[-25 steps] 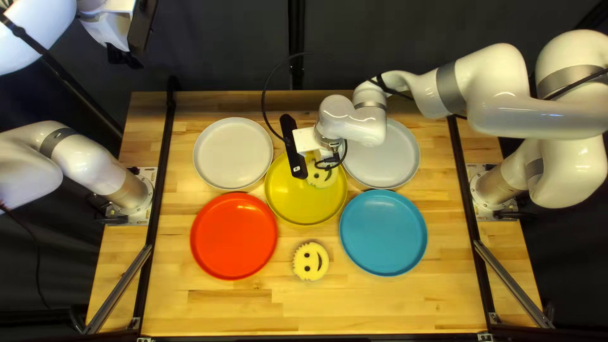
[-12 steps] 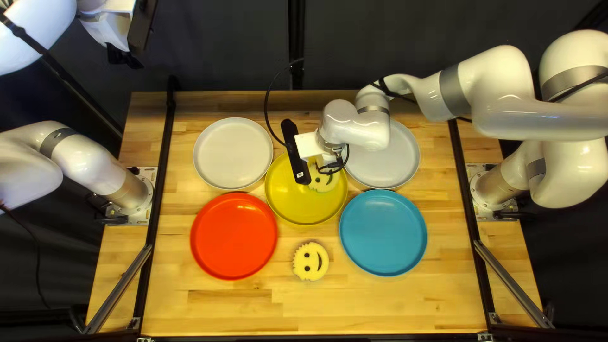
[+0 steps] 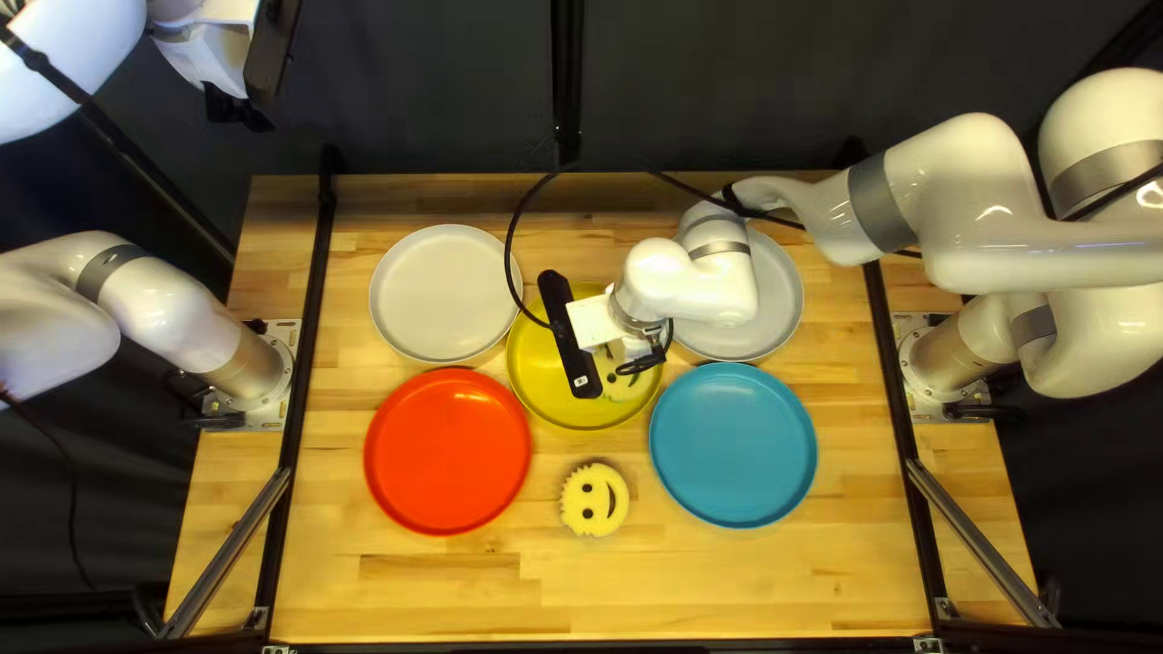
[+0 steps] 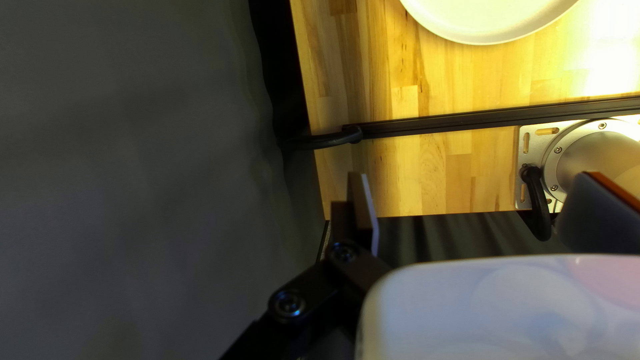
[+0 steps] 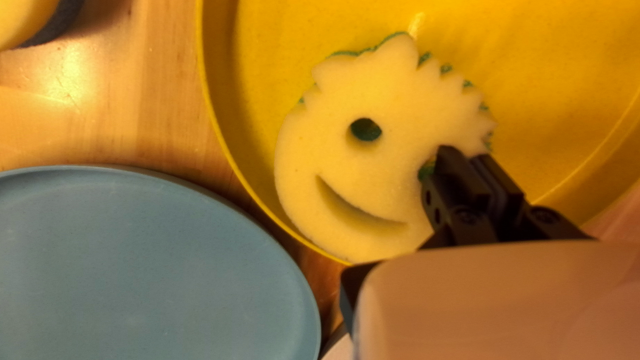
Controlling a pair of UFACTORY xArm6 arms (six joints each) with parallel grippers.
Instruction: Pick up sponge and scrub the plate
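Right jaws (image 3: 632,365) low on sponge (image 5: 390,163)

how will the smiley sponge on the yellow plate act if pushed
The sponge probably squashes softly, as its body looks like foam. It's likely light, with its features cut out. Its broad, flat shape suggests sliding over the plate, not rolling.
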